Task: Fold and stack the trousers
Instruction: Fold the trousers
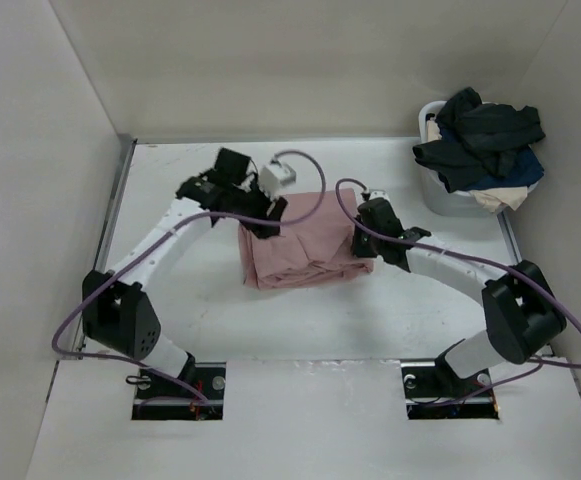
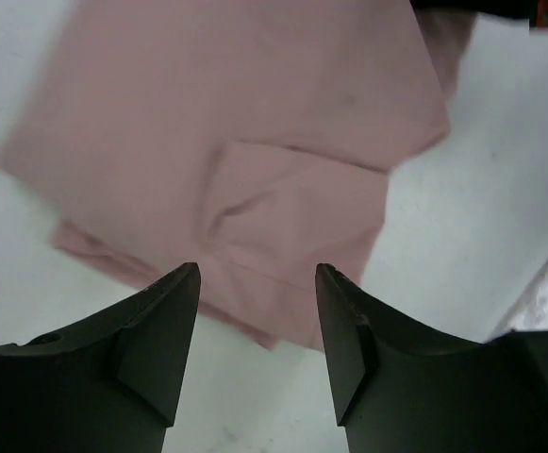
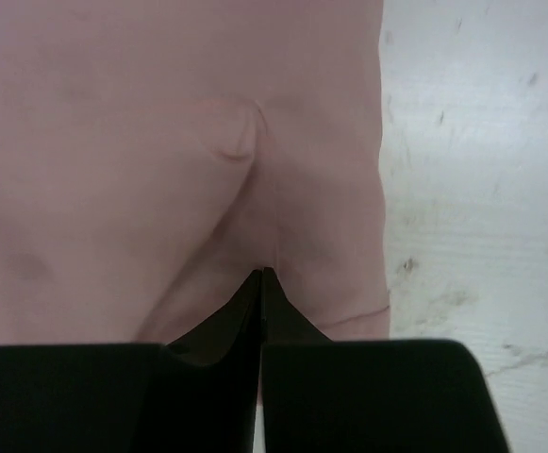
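The dusty-pink trousers point(image 1: 305, 250) lie folded into a rough rectangle in the middle of the white table. My left gripper point(image 1: 265, 225) is open and empty, hovering just over the fold's far left corner. In the left wrist view the trousers point(image 2: 255, 113) lie beyond the spread jaws of the left gripper point(image 2: 257, 274). My right gripper point(image 1: 365, 245) is at the fold's right edge. In the right wrist view the right gripper point(image 3: 262, 272) has its jaws pressed together on the pink fabric point(image 3: 113, 142), which puckers at the tips.
A white bin point(image 1: 448, 203) stands at the back right, heaped with black and navy garments point(image 1: 480, 135) and a cream cloth point(image 1: 500, 198). White walls enclose the table on the left, the back and the right. Purple cables loop off both arms.
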{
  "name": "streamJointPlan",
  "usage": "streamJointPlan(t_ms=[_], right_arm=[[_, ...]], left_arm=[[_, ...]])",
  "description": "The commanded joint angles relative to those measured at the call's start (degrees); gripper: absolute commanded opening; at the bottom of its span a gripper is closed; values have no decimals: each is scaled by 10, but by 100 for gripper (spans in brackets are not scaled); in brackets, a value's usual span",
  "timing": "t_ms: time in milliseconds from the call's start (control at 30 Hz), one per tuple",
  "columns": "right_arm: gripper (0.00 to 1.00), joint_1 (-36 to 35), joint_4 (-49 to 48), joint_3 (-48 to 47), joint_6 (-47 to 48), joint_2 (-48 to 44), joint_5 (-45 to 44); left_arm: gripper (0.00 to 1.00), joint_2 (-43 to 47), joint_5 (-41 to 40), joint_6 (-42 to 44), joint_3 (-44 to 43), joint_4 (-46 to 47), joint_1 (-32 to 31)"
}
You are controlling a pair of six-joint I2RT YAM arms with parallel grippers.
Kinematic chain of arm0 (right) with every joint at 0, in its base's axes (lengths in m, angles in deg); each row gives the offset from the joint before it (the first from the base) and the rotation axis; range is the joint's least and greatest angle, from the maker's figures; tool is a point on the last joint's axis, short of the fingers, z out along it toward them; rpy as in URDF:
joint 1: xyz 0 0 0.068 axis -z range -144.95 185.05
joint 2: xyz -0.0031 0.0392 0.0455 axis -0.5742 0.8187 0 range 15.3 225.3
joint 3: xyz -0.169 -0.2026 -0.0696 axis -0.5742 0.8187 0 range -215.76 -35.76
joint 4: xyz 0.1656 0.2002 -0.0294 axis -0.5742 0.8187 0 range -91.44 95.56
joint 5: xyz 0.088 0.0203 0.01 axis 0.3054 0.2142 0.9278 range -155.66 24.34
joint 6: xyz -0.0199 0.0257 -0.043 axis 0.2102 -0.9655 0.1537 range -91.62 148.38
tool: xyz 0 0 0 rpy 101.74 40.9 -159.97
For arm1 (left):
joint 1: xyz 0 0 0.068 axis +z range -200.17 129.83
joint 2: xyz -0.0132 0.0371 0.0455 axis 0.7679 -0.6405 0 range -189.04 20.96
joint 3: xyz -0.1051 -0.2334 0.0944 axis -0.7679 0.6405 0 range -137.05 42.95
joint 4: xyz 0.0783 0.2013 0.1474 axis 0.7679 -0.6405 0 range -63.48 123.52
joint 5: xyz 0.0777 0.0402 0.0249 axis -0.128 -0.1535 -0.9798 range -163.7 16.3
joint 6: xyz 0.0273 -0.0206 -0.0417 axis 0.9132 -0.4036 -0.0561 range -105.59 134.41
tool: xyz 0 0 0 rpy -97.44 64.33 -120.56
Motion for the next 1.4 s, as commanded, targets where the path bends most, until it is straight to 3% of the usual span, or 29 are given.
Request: streamJointPlan(t_ms=[0, 167, 433, 633, 767, 867, 933, 967, 1000, 1033, 1200, 1367], right_arm=[[3, 5, -57, 39, -73, -9, 34], [2, 8, -99, 127, -165, -4, 53], [1, 7, -116, 171, -220, 3, 57], [1, 5, -97, 201, -236, -45, 70], [3, -1, -89, 229, -238, -109, 71], [13, 7, -82, 223, -178, -182, 72], [30, 33, -54, 194, -120, -233, 89], [43, 47, -27, 171, -90, -254, 109], [64, 65, 11, 141, -58, -271, 125], [100, 84, 55, 109, -32, -281, 137], [100, 188, 300, -60, 89, -262, 127], [100, 241, 372, -161, 76, -240, 1]], left_arm=[[50, -37, -8, 20, 120, 0, -20], [49, -47, -56, 9, 202, 70, -17], [48, -55, -112, 42, 250, 110, -29], [49, -46, -176, 113, 271, 164, -9], [50, -32, -158, 112, 262, 164, 1], [56, 8, -124, 94, 256, 148, -7], [58, 35, -107, 75, 242, 129, -8], [58, 46, -99, 66, 230, 116, -7], [59, 54, -94, 58, 220, 105, -3], [59, 62, -84, 49, 204, 89, 2], [59, 107, -66, -19, 126, 49, 66], [63, 148, -124, -133, 62, 78, 218]])
